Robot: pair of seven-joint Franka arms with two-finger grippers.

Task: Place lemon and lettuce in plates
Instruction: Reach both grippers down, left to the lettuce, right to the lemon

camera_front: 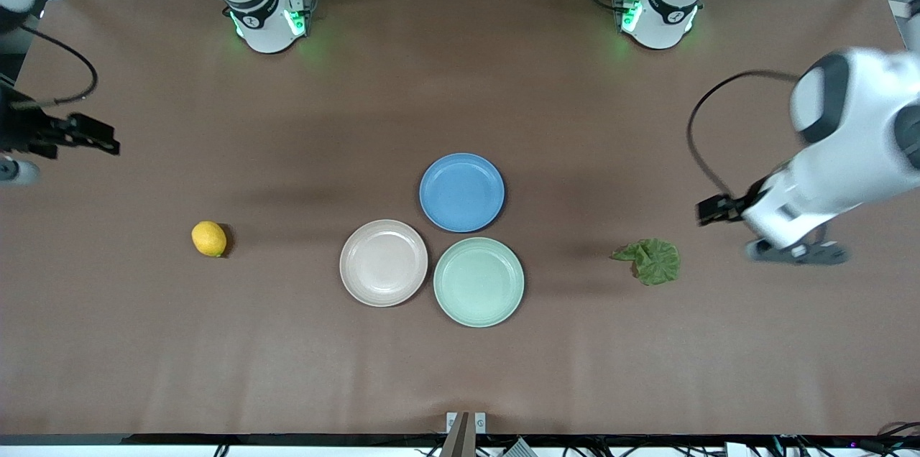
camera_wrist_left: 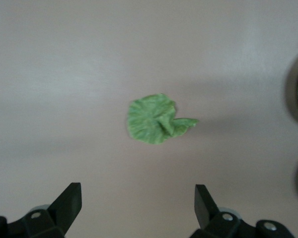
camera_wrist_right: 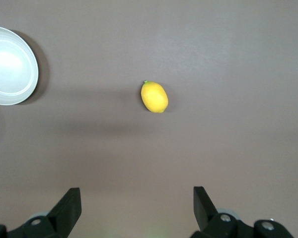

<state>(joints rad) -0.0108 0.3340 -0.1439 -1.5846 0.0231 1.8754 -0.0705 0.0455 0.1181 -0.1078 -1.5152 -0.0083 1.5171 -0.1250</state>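
The yellow lemon (camera_front: 208, 238) (camera_wrist_right: 154, 96) lies on the brown table toward the right arm's end. The wrinkly green lettuce (camera_front: 650, 260) (camera_wrist_left: 154, 120) lies toward the left arm's end. Between them sit the pink-beige plate (camera_front: 383, 263) and the mint green plate (camera_front: 479, 282), side by side and both bare. My left gripper (camera_wrist_left: 137, 196) hangs open over bare table beside the lettuce, nothing between its fingers. My right gripper (camera_wrist_right: 137, 198) is open too, high over the table, with the lemon ahead of it.
A blue plate (camera_front: 461, 192) sits just farther from the front camera than the two pale plates. The pink-beige plate's rim (camera_wrist_right: 10, 64) shows in the right wrist view. Brown table surface surrounds the fruit and leaf.
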